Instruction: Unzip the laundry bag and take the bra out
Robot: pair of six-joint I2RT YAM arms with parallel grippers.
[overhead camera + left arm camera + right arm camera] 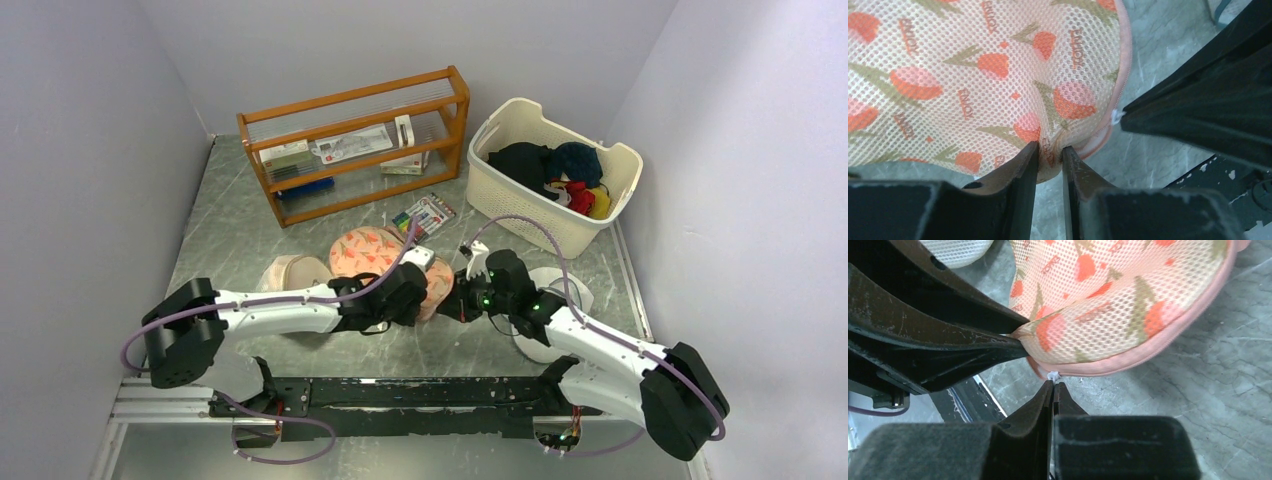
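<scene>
1. The floral laundry bag [375,252] lies on the grey tabletop [240,215] with its near edge held up, just in front of both arms; the stretch of pink zip edge we can see looks closed
2. The left claw [1050,150] pinches a fold of the bag's mesh at its near edge, anchoring it
3. The right claw [1054,384] is pressed together on the small white zip pull [1052,375], just beside the left claw
4. We judge this to be the start of unzipping: bag pinned, pull gripped, no gap showing
5. The bra is not visible; we take it to be inside the bag
6. The next move calls for the right claw to draw the pull along the curved edge while the left holds the fabric taut; the tiny pull could slip free
</scene>
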